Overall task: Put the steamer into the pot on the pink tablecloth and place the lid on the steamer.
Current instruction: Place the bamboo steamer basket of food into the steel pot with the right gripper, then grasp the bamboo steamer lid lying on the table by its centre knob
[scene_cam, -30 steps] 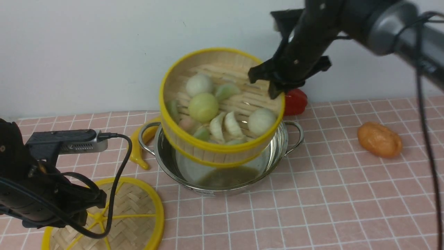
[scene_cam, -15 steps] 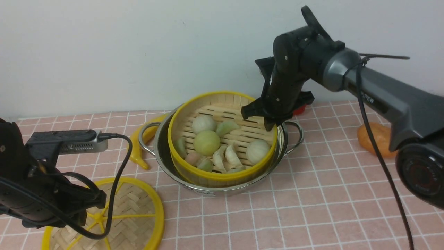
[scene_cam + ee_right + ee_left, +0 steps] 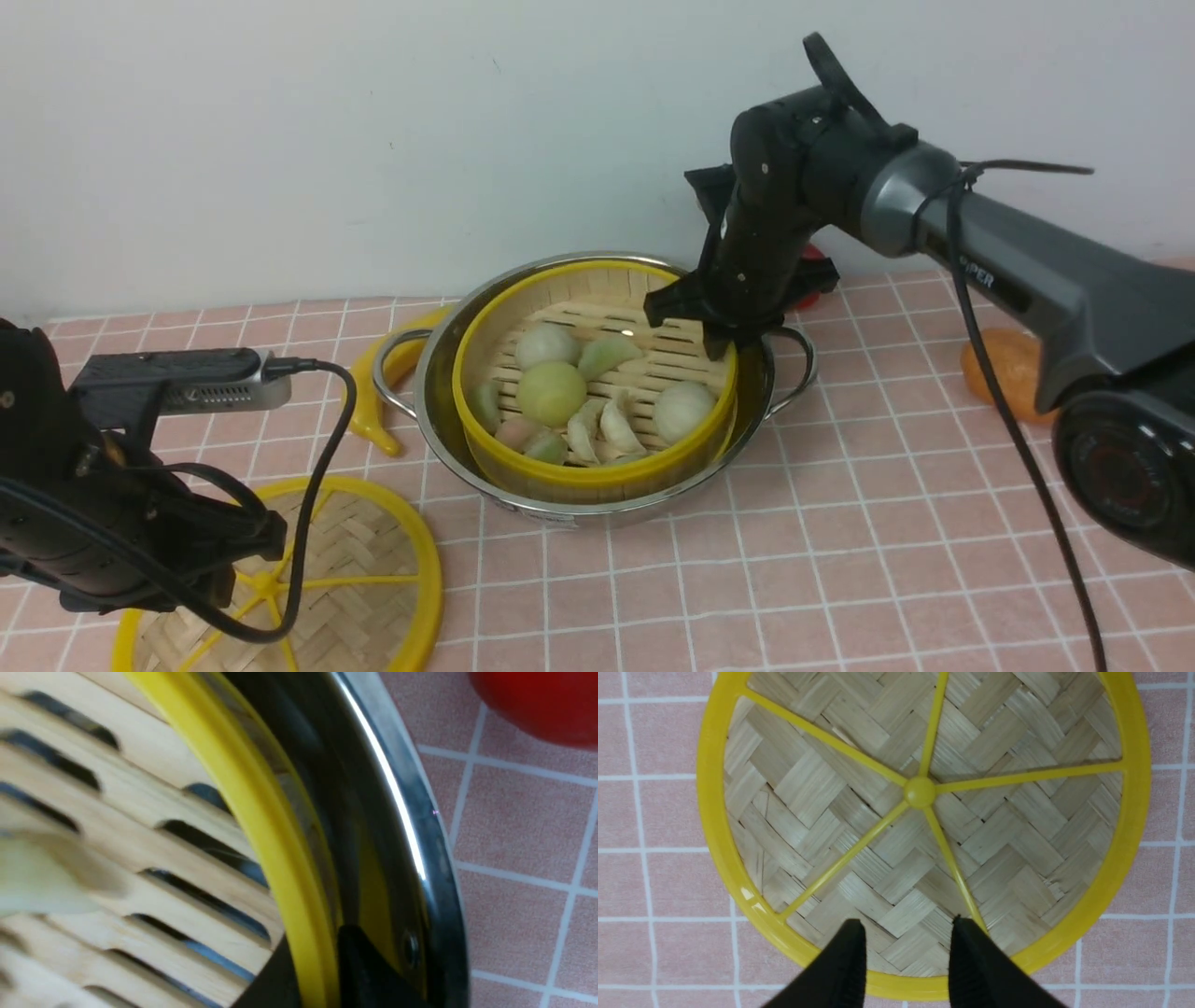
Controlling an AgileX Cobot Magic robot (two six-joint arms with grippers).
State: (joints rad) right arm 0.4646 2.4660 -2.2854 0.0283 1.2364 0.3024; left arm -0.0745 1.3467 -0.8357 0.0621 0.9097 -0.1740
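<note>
Bamboo steamer [image 3: 579,474] now sits lower in the pot [image 3: 437,420], right pincer [image 3: 717,345] astride its rim, grip unclear.

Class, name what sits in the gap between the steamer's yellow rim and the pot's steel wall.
One jaw of the right gripper sits between steamer and pot wall, shown in the right wrist view.

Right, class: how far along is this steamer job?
Done: the steamer sits in the pot on the pink tablecloth. In hand: the right gripper straddles its rim, grip unclear. To do: the lid lies flat under the open left gripper, not yet on the steamer.
</note>
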